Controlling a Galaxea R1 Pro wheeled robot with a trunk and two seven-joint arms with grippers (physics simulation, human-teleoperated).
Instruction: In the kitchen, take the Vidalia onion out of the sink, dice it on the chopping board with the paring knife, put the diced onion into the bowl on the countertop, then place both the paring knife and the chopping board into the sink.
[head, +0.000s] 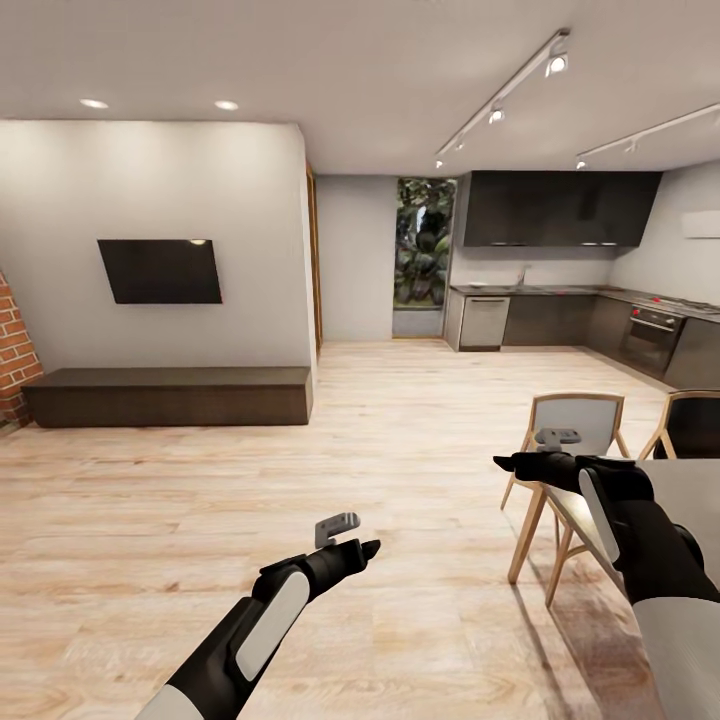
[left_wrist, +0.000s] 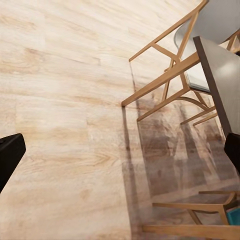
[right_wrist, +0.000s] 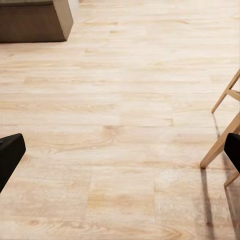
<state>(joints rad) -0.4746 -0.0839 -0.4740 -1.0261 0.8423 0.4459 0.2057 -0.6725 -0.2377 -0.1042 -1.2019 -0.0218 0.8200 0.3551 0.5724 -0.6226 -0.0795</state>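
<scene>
Far left: red brick wall (head: 12, 345), low dark wood bench (head: 168, 395) under black wall TV (head: 160, 271). Centre: pale wood-plank floor (head: 400, 450), open run to kitchen at far back. Left gripper (head: 352, 548) held low, jaws apart, nothing in them; right gripper (head: 518, 462) likewise apart, empty. Right: tan wood-frame chairs in grey, black, teal beside grey table (head: 690, 490). Glossy grey countertop (head: 540, 290) w/ tap far off; sink, onion, board too small to tell. Transit step, probably: best to steer clear of chairs, head straight for counter, arms tucked.

Three chairs (head: 575, 440), one television (head: 160, 270), perhaps.
</scene>
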